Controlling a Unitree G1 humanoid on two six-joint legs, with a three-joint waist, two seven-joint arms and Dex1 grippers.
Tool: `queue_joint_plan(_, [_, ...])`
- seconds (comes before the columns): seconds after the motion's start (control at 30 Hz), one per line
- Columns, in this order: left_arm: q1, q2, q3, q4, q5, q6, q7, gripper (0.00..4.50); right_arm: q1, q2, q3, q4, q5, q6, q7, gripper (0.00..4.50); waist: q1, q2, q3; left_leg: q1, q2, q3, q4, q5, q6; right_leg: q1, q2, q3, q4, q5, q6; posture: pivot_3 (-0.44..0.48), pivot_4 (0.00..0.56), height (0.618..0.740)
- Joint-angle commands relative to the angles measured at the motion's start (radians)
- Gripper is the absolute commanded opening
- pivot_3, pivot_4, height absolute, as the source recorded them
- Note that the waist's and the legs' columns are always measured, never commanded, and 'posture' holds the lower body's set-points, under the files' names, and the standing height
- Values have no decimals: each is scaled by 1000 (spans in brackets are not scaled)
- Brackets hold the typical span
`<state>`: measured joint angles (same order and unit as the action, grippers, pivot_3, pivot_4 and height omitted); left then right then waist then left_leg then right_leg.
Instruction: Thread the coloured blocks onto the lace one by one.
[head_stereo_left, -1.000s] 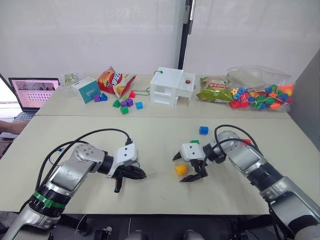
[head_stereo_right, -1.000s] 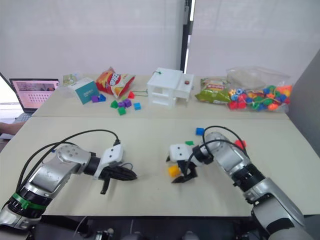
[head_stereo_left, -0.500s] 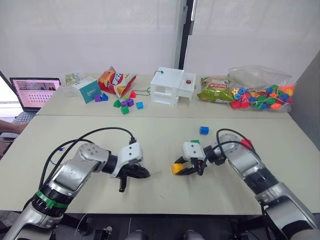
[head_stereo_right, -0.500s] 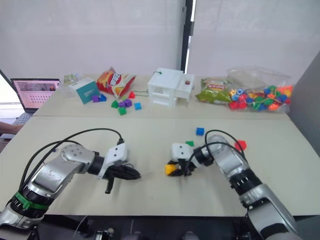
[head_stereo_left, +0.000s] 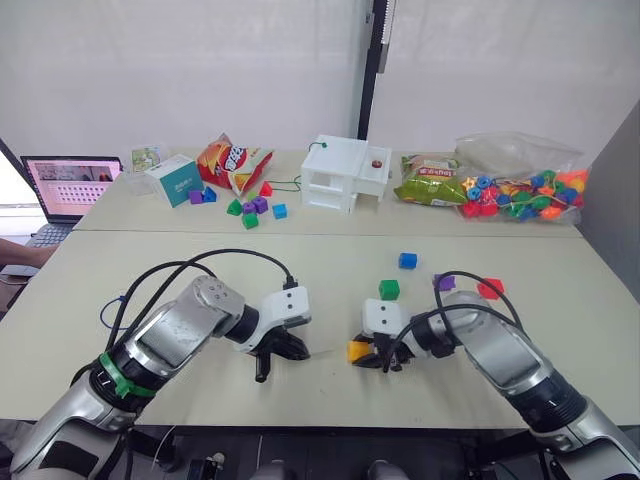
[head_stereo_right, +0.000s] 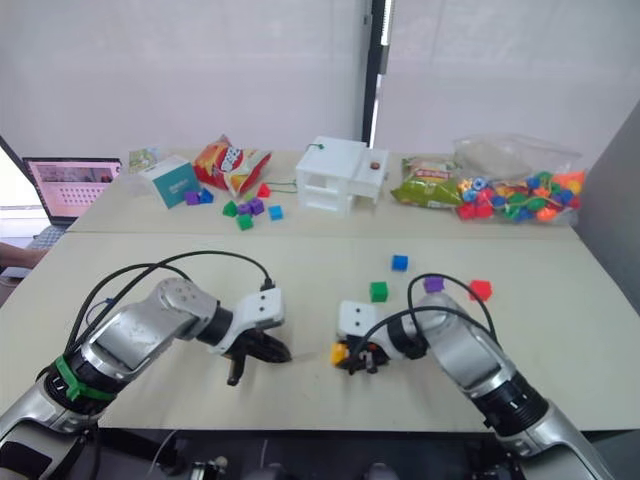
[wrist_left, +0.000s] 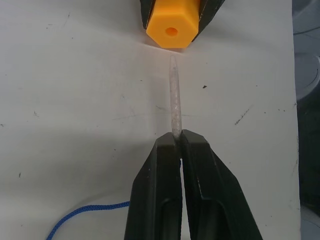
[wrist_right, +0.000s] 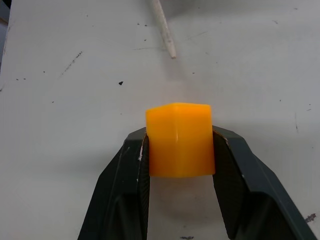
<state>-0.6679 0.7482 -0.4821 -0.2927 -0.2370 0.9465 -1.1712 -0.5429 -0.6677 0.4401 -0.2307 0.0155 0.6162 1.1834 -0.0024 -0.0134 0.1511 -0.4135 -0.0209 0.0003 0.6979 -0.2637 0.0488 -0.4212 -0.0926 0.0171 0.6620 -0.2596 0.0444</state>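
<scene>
Between clamped pincers, lace (wrist_left: 174, 95) tip nears yellow-orange block (wrist_right: 179, 139); bag labels seem illegible.

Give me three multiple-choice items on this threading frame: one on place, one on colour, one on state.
1. Where is the lace's pale tip?
A. just short of the block's hole
B. through the hole
C. beside the white box

2. What colour is the block in the right tool?
A. green
B. yellow-orange
C. purple

3. What state is the left tool in?
A. open above the table
B. shut on a red block
C. shut on the lace

Answers:
1 A: in the left wrist view the pale tip of the lace ends short of the hole.
2 B: the right tool clamps the yellow-orange block between its fingers.
3 C: the left tool has its fingers closed on the lace's stiff end.
</scene>
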Motion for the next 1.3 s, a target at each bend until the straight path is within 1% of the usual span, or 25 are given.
queue_joint_plan(0.03, [-30,-14,-18,-14,1,13,11,0,-10,-5,14,-38,-6,24,-13,1225,0,0,0,0,0,0,0,0,0,0,0,0,0,0,0,0,150,740])
queue_joint_plan(0.5, [-76,-68,-64,44,11,-18,21,0,-20,0,46,-91,5,57,-22,1225,-1,0,0,0,0,0,0,0,0,0,0,0,0,0,0,0,150,740])
queue_joint_plan(0.7, [-90,-110,-78,57,8,-21,35,0,-16,-4,51,-118,14,77,-27,1225,1,0,0,0,0,0,1,0,0,0,0,0,0,0,0,0,150,740])
queue_joint_plan(0.9, [-94,-175,-51,70,-4,-24,73,0,-12,-6,57,-127,19,90,-37,1225,3,0,0,0,0,0,1,0,0,0,0,0,0,0,0,0,150,740])
queue_joint_plan(0.97, [-86,-183,-45,79,2,-46,86,0,-9,-5,58,-131,19,95,-41,1225,3,0,0,0,0,0,2,0,0,0,0,0,0,0,0,0,150,740])
queue_joint_plan(1.0, [-73,-196,-31,83,-1,-82,95,0,-7,-4,57,-133,18,100,-47,1225,3,0,0,0,0,0,1,0,0,0,0,0,0,0,0,0,150,740])
queue_joint_plan(1.07, [-45,-219,3,83,-24,-95,114,0,-3,-1,57,-136,18,109,-59,1225,3,0,0,0,0,0,1,0,0,0,0,0,0,0,0,0,150,740])
queue_joint_plan(1.13, [-25,-226,20,83,-33,-111,116,0,-1,1,58,-140,19,116,-68,1225,2,0,0,0,0,0,1,0,0,0,0,0,0,0,0,0,150,740])
queue_joint_plan(1.17, [-10,-221,21,92,-20,-147,118,0,0,3,56,-140,20,121,-74,1225,3,0,0,0,0,0,1,0,0,0,0,0,0,0,0,0,150,740])
queue_joint_plan(1.23, [29,-186,20,112,-4,-229,84,709,5,4,55,-144,22,128,-84,1225,3,0,0,0,0,0,1,0,0,0,0,0,0,0,0,0,150,740])
queue_joint_plan(1.27, [44,-178,32,119,-10,-253,75,951,8,5,54,-146,24,134,-89,1225,3,0,0,0,0,0,2,0,0,0,0,0,0,0,0,0,150,740])
queue_joint_plan(1.3, [53,-178,49,126,-12,-278,80,1321,10,4,54,-147,25,138,-92,1225,3,0,0,0,0,0,1,0,0,0,0,0,0,0,0,0,150,740])
